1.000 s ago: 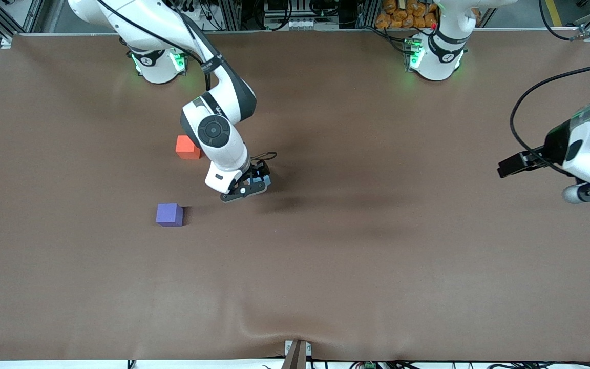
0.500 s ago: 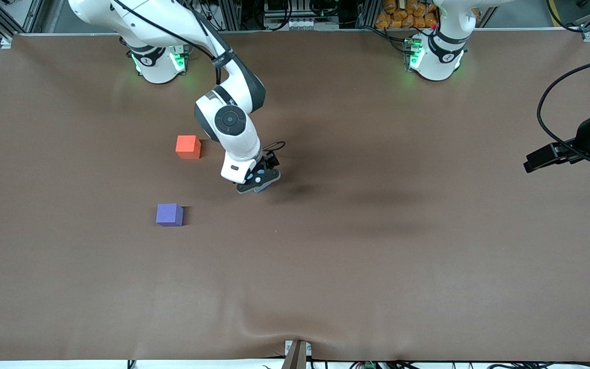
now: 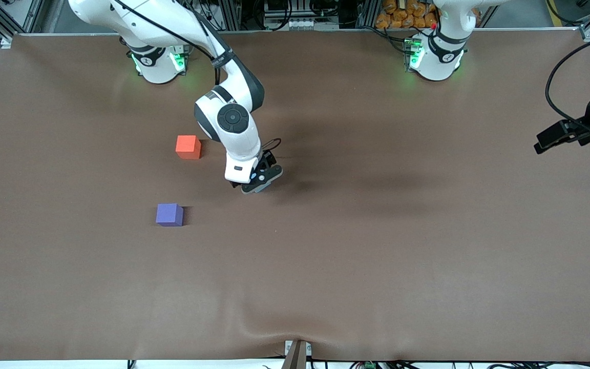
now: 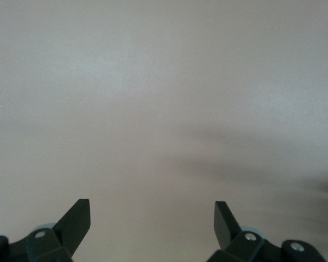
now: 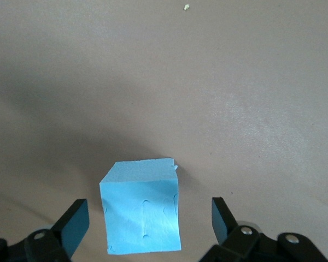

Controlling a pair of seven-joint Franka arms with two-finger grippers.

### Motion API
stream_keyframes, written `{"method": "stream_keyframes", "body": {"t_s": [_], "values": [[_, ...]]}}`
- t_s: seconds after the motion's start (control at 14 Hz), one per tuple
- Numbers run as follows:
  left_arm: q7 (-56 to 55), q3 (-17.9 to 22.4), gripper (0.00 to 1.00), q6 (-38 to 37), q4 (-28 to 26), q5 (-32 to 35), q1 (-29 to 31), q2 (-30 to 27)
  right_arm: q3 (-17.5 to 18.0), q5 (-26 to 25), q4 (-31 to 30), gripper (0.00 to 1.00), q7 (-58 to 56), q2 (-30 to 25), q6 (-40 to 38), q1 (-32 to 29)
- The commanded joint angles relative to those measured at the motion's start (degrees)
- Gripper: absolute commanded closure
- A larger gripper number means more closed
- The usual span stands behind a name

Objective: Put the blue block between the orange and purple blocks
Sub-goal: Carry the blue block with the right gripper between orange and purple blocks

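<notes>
The blue block (image 5: 142, 206) rests on the brown table below the spread fingers of my right gripper (image 5: 150, 224). In the front view the right gripper (image 3: 257, 183) covers the block; it is above the table near the middle. The orange block (image 3: 188, 146) lies beside the right arm's wrist, toward the right arm's end. The purple block (image 3: 169, 214) lies nearer the front camera than the orange one. My left gripper (image 4: 152, 218) is open and empty over bare table; it shows at the left arm's end (image 3: 551, 138).
The brown table cover (image 3: 377, 256) has a wrinkle at its front edge (image 3: 274, 333). The right arm's forearm (image 3: 233, 123) hangs over the table beside the orange block. Cables (image 3: 561, 66) loop from the left arm.
My right gripper has shifted a little toward the left arm's end and hovers above the blue block. My left arm has drawn back toward its end of the table.
</notes>
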Motion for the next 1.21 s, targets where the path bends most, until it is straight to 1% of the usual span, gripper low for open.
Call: {"method": "stream_keyframes", "body": {"t_s": [0.0,0.36,0.57,0.71,0.79,0.86,0.93,1.07,1.14], "values": [[0.8,-0.2,0.00,0.0,-1.9,-0.1,0.5,-1.8,-0.4,-1.4,-1.6,0.00,-1.7,-0.6,1.4,0.5],[0.8,-0.1,0.00,-0.8,-1.8,-0.1,0.8,-1.8,-0.4,-1.5,-1.8,0.00,-1.6,0.4,2.0,1.1],[0.6,-0.1,0.00,-1.6,-1.9,-0.3,0.8,-2.7,-0.6,-1.7,-1.9,0.00,-1.0,2.1,4.0,2.7],[0.6,-0.1,0.00,-1.7,-1.9,-0.5,1.9,-2.9,-0.7,-2.7,-2.0,0.00,-1.0,2.6,4.2,2.7],[0.6,-0.2,0.00,-1.7,-1.9,-0.5,2.0,-2.9,-0.8,-4.1,-2.3,0.00,-1.0,2.8,4.2,2.6],[0.6,-0.2,0.00,-1.6,-1.9,-0.5,2.0,-2.9,-0.7,-5.2,-2.3,0.25,-1.0,2.8,4.2,2.0],[0.3,-0.2,0.00,-1.7,-1.9,-0.5,1.9,-2.9,-0.8,-5.4,-2.3,0.48,-1.5,2.6,3.9,1.8],[0.0,-0.4,0.00,-2.7,-1.8,-0.5,2.0,-3.2,-0.7,-5.3,-1.7,1.00,-0.7,1.2,3.0,0.6],[0.0,-0.4,0.00,-3.3,-1.7,-0.5,2.0,-3.6,-0.7,-4.6,-2.0,1.00,0.4,-0.4,2.5,0.3]]}}
